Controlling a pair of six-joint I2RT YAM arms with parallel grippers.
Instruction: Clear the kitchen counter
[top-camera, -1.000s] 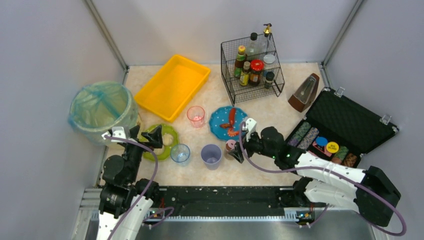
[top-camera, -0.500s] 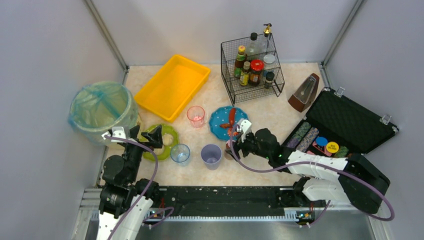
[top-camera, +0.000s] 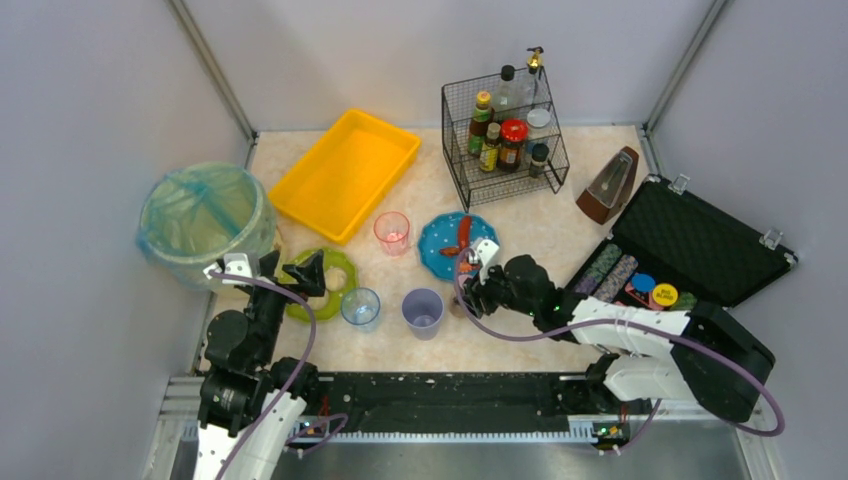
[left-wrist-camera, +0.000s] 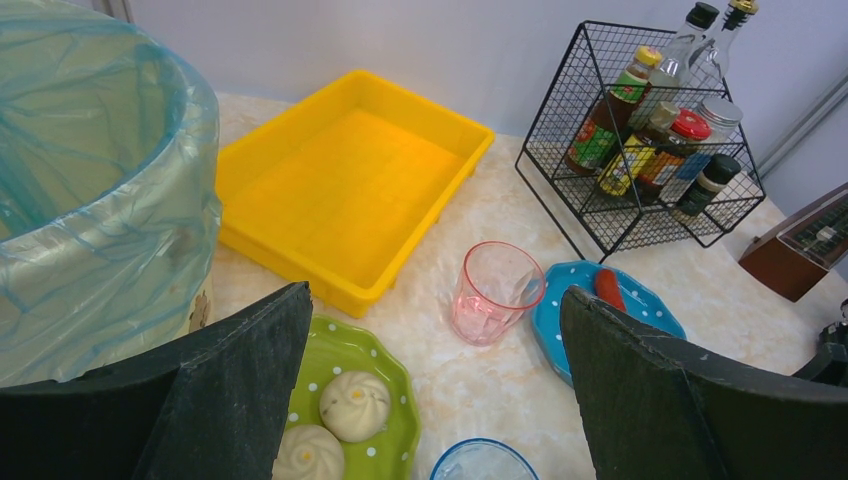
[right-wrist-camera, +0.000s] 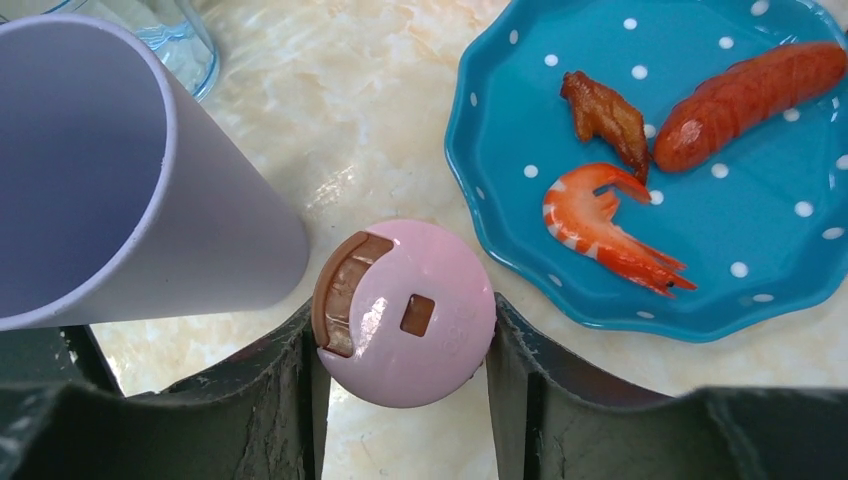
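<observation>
While the beige, marble-mottled kitchen counter (top-camera: 560, 225) spans the grey-walled booth, right gripper (right-wrist-camera: 400, 328) seemingly clamps a pink-capped jar (right-wrist-camera: 430, 350) near-left of the blue plate (right-wrist-camera: 780, 220) holding shrimp (right-wrist-camera: 605, 245); left gripper (left-wrist-camera: 435, 300) gapes above bun-laden green plate (left-wrist-camera: 398, 430).

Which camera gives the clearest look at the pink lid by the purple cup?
Right wrist: the pink lid sits mid-frame, seen from above, between the fingers of the right hand. Top external has it almost hidden under that hand; left wrist does not show it.
</observation>
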